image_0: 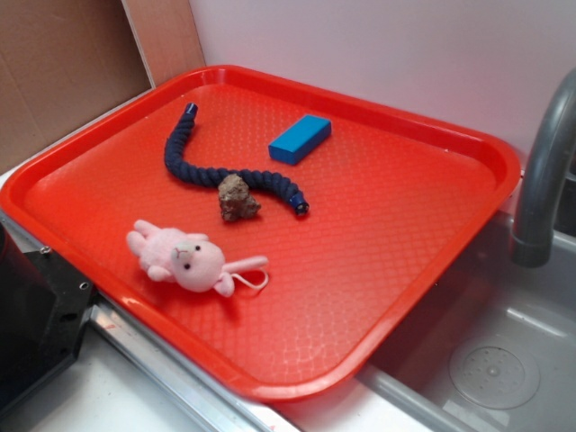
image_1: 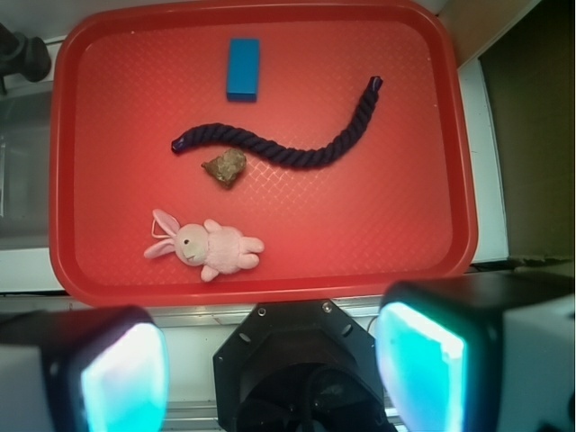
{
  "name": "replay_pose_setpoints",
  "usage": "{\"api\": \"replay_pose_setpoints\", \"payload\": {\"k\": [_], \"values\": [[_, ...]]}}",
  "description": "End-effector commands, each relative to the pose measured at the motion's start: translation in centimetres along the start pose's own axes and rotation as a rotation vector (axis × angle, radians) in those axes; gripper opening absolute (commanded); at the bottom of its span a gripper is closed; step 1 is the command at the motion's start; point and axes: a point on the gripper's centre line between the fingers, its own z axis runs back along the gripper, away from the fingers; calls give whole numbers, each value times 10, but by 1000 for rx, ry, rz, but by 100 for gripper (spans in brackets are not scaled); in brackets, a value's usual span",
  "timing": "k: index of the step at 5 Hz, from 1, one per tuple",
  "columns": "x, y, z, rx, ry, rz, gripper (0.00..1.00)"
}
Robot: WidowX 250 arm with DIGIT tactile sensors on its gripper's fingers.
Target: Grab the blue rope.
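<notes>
Nothing done yet: the dark navy twisted rope (image_1: 288, 147) lies untouched in an S-curve across the red plastic tray (image_1: 450, 162), just beside a brown lumpy rock (image_1: 225, 167). The pincer (image_1: 270, 364) is released, high above the tray's near edge. Approach, descent and grasp all remain.
</notes>
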Motion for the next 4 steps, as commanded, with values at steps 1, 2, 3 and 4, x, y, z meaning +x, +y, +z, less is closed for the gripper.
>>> {"api": "replay_pose_setpoints", "payload": {"k": [1,2,3,4], "values": [[0,0,0,0,0,0,100],[8,13,-3,-31,-9,119,100],[20,33,-19,9,-10,345,100],[25,49,-45,39,-48,592,100]]}}
